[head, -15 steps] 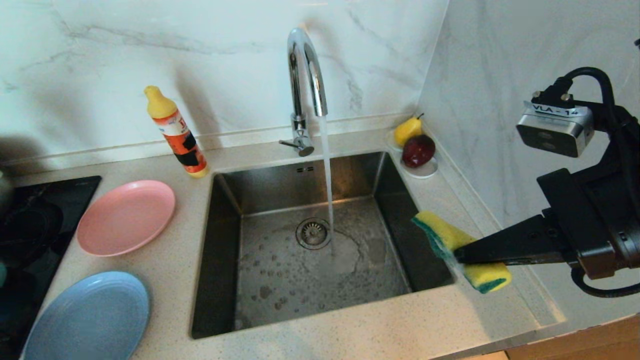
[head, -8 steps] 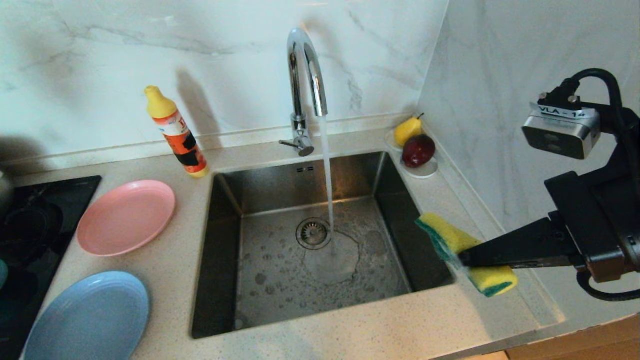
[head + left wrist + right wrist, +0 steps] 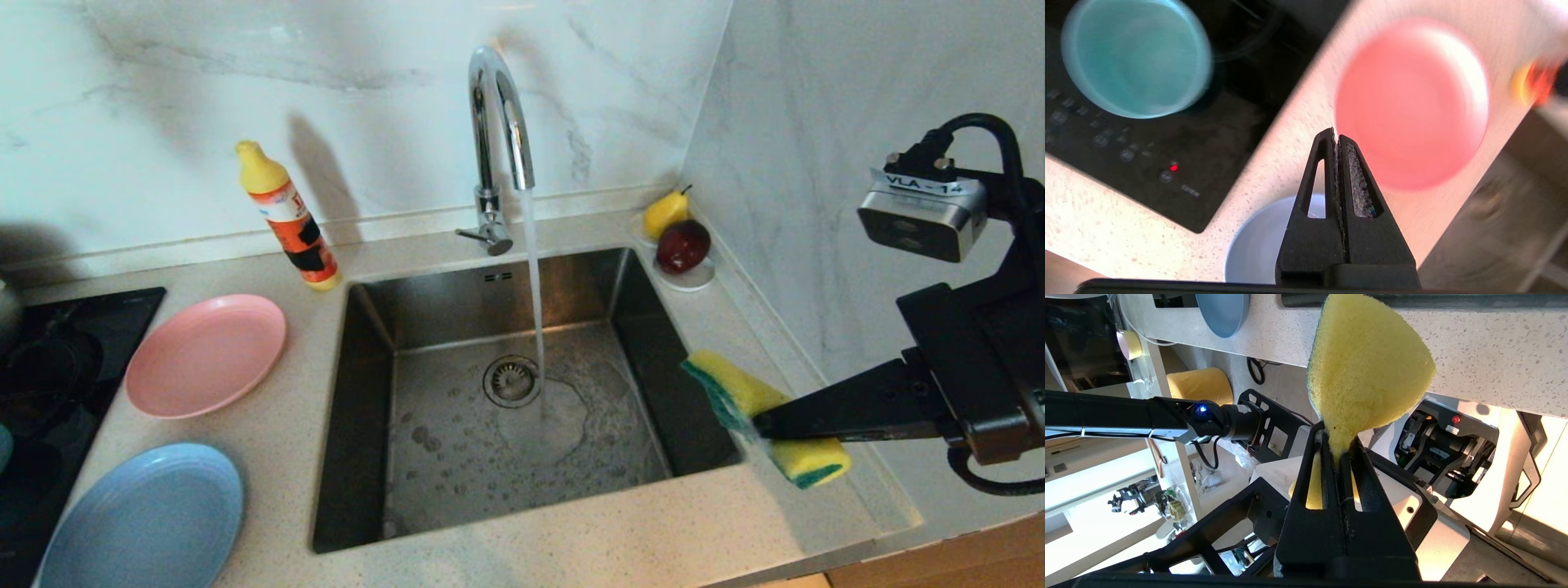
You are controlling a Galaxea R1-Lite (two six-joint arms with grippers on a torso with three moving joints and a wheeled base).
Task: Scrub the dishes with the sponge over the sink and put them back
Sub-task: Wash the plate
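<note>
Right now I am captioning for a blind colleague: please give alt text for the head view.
The right gripper holds a yellow sponge at the right rim of a steel sink while the tap runs onto the drain. A pink plate and a blue plate lie on the counter to the left.

The black right gripper pinches a yellow sponge with a dark green layer along its edge. Left of that claw, the sink is dark grey steel, wet and spotted with droplets, under a shiny chrome tap. Beyond the claw, a yellow pear and a dark red apple sit on a white saucer. Far to its left lie a matte pink plate, a light blue plate and an orange bottle with a yellow cap. The countertop is beige and speckled; the wall is white marble, grey-veined. Beneath the black left gripper, a teal bowl rests on a black cooktop showing one red light.
</note>
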